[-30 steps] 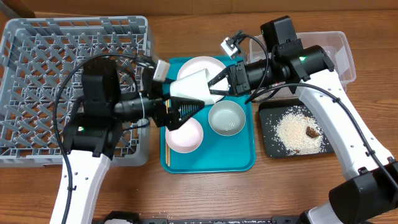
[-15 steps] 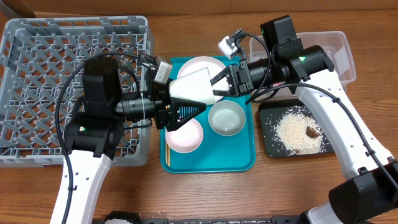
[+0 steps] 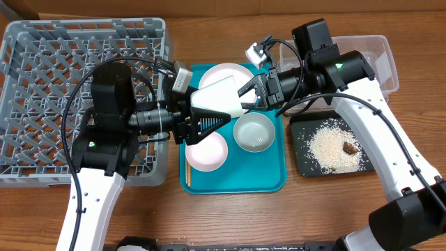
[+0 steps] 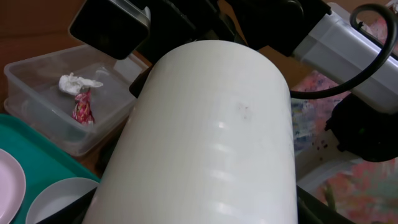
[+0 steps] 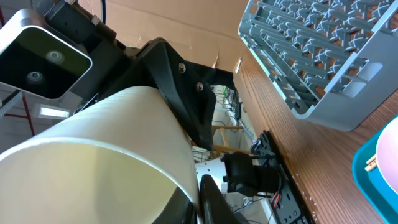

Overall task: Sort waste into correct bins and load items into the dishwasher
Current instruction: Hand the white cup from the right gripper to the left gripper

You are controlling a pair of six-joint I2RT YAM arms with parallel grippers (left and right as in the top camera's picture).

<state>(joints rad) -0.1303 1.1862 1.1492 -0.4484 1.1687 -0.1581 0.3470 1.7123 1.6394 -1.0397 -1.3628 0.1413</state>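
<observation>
Above the brown wooden worktop (image 3: 230,216), midway between its side edges, the small white cup (image 3: 217,96) is hanging sideways, long axis left-right, with the left gripper (image 3: 205,124) jaws pinching it, the right gripper (image 3: 252,94) jaws standing shut beside it, and the dish rack (image 3: 42,90) waiting at the far left corner.

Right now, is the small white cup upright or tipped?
Tipped. The small white cup lies sideways above the teal serving tray, with its curved side wall, not its mouth, facing the overhead camera.
</observation>
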